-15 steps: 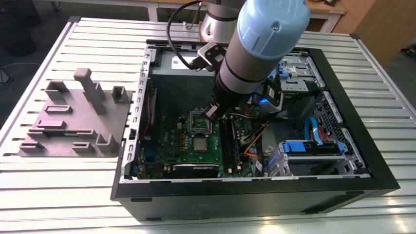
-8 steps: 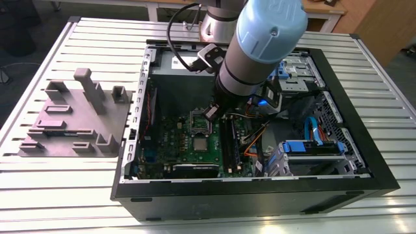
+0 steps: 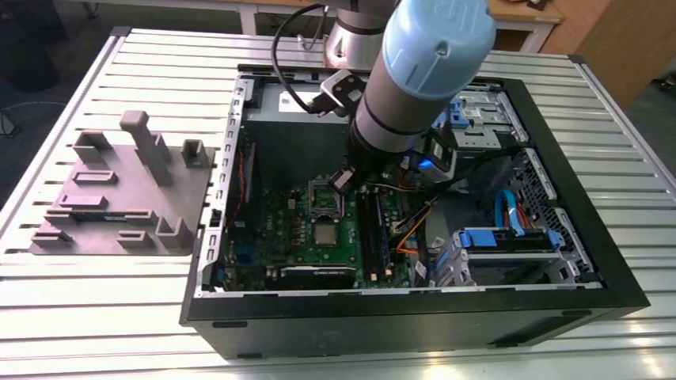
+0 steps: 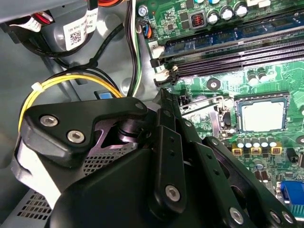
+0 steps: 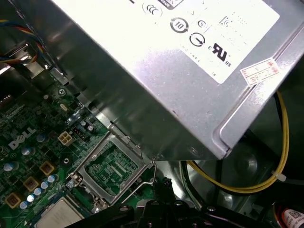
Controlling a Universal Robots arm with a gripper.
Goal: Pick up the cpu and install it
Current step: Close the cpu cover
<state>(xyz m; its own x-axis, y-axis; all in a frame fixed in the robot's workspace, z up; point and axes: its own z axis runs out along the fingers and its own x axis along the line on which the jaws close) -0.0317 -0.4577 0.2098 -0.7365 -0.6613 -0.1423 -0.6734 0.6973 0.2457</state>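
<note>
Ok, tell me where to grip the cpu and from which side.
Probably by two opposite edges of the cpu, from straight above: it lies flat, metal top up, in the open socket on the motherboard, so only its thin sides give a hold.

Slatted aluminium worktop; wooden desk with white legs behind; wooden panel at the exterior view's right; dark floor.

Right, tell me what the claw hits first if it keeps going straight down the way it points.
Probably the CPU socket's open metal frame: in the first wrist view the claw points at this frame and the lever. The cpu lies farther along the motherboard. Depth is unclear.
</note>
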